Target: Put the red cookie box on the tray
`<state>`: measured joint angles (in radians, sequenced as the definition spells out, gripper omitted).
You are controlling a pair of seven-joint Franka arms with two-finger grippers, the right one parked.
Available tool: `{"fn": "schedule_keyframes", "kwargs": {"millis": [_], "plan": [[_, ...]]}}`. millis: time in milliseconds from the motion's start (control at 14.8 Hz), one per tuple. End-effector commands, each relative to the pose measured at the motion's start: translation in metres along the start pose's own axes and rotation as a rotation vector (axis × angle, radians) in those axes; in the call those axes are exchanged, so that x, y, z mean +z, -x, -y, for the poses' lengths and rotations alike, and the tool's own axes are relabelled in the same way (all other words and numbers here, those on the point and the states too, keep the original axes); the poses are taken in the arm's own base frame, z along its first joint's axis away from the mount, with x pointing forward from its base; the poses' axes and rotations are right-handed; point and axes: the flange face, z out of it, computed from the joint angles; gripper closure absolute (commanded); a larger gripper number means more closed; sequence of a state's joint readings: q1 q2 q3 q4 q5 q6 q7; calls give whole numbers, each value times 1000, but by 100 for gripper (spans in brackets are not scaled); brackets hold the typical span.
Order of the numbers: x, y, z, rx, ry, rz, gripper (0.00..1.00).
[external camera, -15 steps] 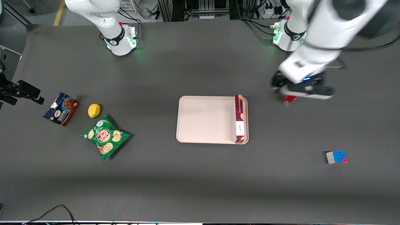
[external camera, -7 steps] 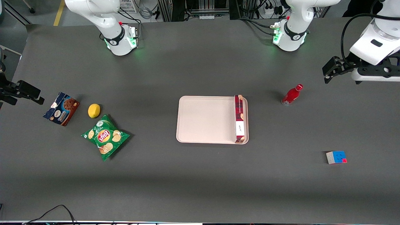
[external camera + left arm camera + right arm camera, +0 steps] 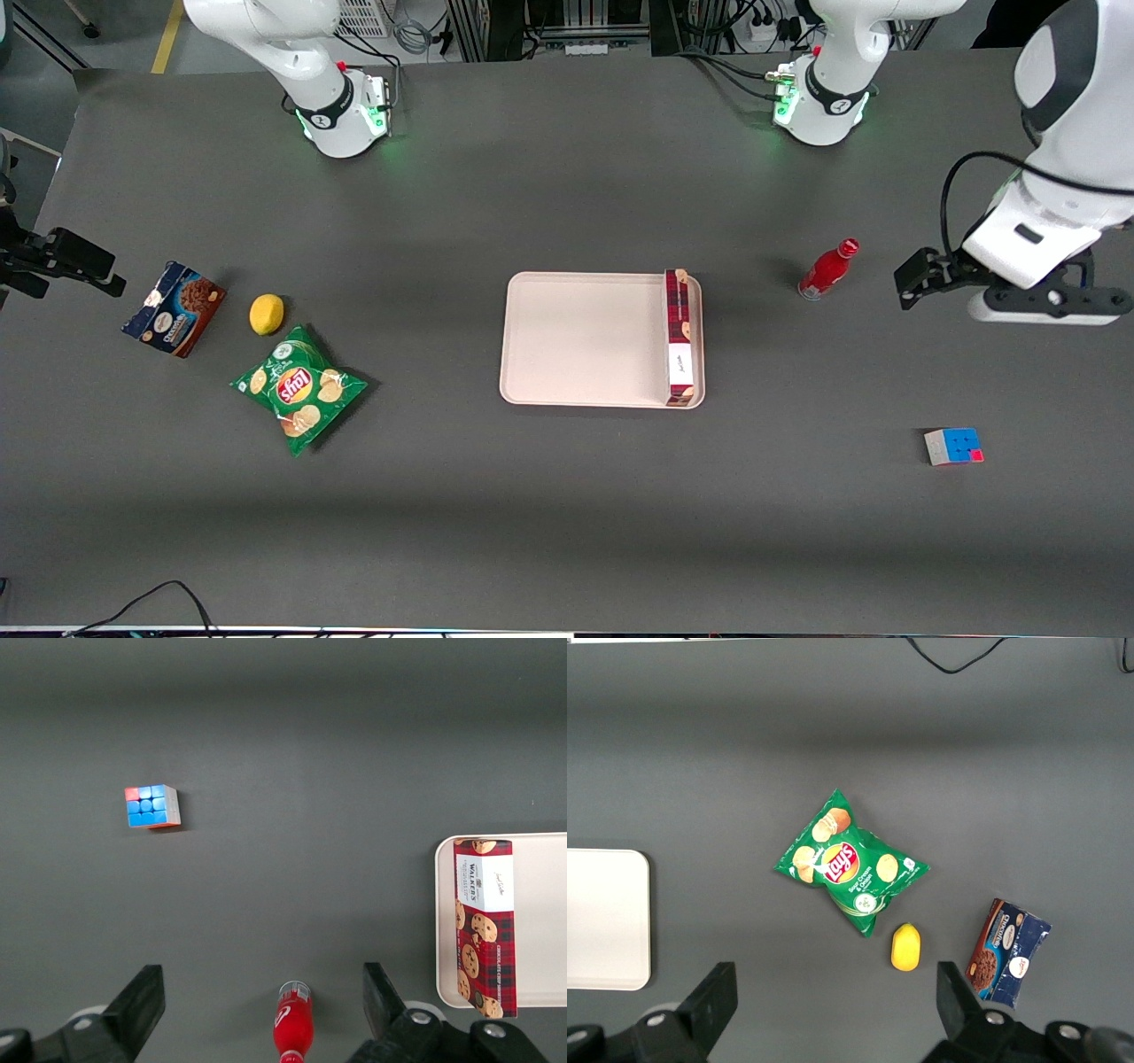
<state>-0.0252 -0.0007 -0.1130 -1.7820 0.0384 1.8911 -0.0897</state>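
The red cookie box (image 3: 680,338) lay flat inside the tray (image 3: 585,339), along the tray's edge toward the working arm's end of the counter (image 3: 567,514), its white label band nearer the front camera than its tartan middle. Judged from how it lay, the placing looked done. As a long, narrow carton it would probably be light and fairly stiff along its length, yet easy to dent across its thin faces and likely brittle inside. A hold across the narrow width near mid-length, with the jaws on the long sides, would suit it best.

The pincer (image 3: 263,1005) hung released, its two fingers spread wide, holding nothing and touching nothing. In the front view the pincer (image 3: 912,279) stood above the counter, well apart from the tray, at about three o'clock from it.

Nearest to it was a small red bottle (image 3: 828,268), upright, between pincer and tray, at roughly two o'clock from the tray. A colour cube (image 3: 953,446) sat at about six o'clock from the pincer. Toward the parked arm's end of the counter lay a green crisp bag (image 3: 299,389), a lemon (image 3: 267,314) and a blue-and-brown cookie box (image 3: 174,308), all around nine o'clock from the tray.
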Motion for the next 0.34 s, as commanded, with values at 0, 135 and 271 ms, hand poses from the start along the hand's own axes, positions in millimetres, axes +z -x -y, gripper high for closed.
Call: {"fn": "schedule_keyframes", "kwargs": {"millis": [0,135,271], "plan": [[-5,-5,-4,-9,-15,-17,0],[-4,-5,-3,-12,-17,-15,0],[-4,-5,-2,-12,-17,-15,0]]}}
